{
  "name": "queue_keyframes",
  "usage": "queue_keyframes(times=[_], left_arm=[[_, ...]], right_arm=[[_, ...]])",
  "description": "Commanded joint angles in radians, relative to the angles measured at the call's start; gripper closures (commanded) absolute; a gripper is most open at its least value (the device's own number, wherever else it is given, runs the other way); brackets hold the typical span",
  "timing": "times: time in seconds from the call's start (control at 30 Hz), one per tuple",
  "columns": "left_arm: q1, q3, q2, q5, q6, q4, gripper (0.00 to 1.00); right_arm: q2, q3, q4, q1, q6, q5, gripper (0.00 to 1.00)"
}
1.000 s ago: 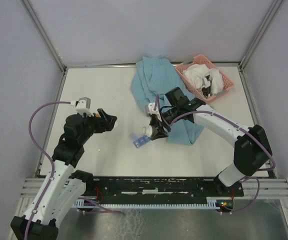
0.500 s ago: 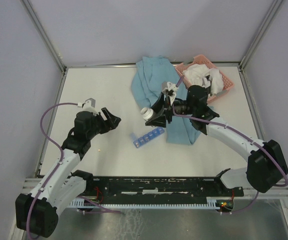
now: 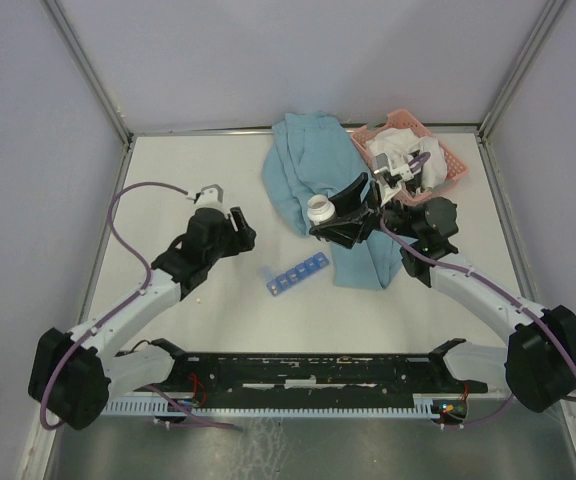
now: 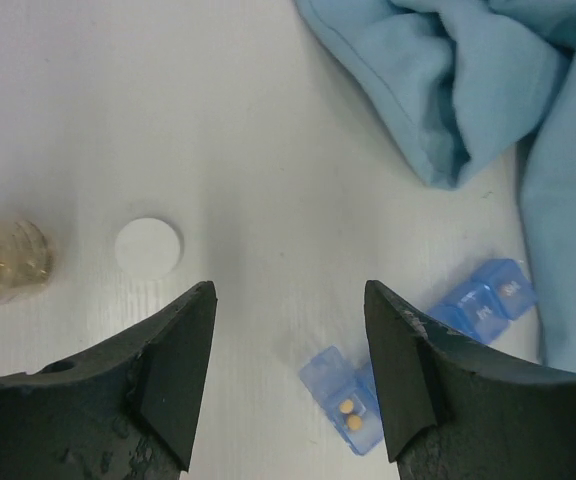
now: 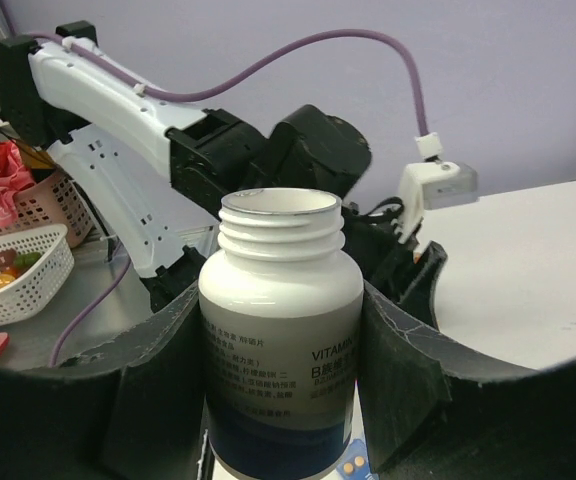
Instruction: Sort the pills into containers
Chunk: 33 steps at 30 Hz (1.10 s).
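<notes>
The blue organiser strip (image 3: 296, 275) lies on the table at mid-front. In the left wrist view its strip (image 4: 473, 305) has one end compartment open with two tan pills (image 4: 351, 415) inside. My left gripper (image 3: 234, 226) is open and empty, hovering just left of the strip; its jaws (image 4: 290, 370) frame bare table beside the open compartment. My right gripper (image 3: 340, 215) is shut on a white, uncapped vitamin bottle (image 5: 280, 340), held upright above the blue cloth, behind and to the right of the strip. The bottle also shows in the top view (image 3: 320, 209).
A crumpled blue cloth (image 3: 308, 165) lies behind the strip. A pink mesh basket (image 3: 448, 175) with white rags stands at the back right. A white round cap (image 4: 149, 246) and a clear jar (image 4: 3, 260) with yellowish contents sit on the table left of my left gripper.
My right gripper has lifted the bottle off the strip, turned it upright and drawn it back to the right. My left arm has swung right toward the strip.
</notes>
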Motion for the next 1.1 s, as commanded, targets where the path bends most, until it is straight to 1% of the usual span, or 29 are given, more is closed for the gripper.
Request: queue_keyframes(times=[0.0,0.07,0.27,0.37,0.6,1.07], left_arm=[[-0.003,0.081,0.095,-0.153,0.165,-0.038,0.32],[0.01,0.102,0.135,-0.147,0.19,-0.048,0.32],[0.057,0.129,0.243,-0.064,0.214,-0.054,0.31],[0.077,0.135,0.273,-0.059,0.224,-0.051,0.31],[0.152,0.137,0.325,0.021,0.217,-0.025,0.31],[0.186,0.146,0.417,0.005,0.215,-0.035,0.33]], right_arm=[[-0.014,0.017,0.052,-0.006,-0.017,-0.06,0.87],[-0.006,0.019,0.047,-0.007,-0.02,-0.073,0.87],[0.005,0.021,0.034,-0.006,-0.031,-0.087,0.88],[0.009,0.024,-0.002,-0.008,-0.056,-0.086,0.87],[0.019,0.029,-0.042,-0.008,-0.084,-0.087,0.87],[0.029,0.029,-0.053,-0.008,-0.091,-0.093,0.87]])
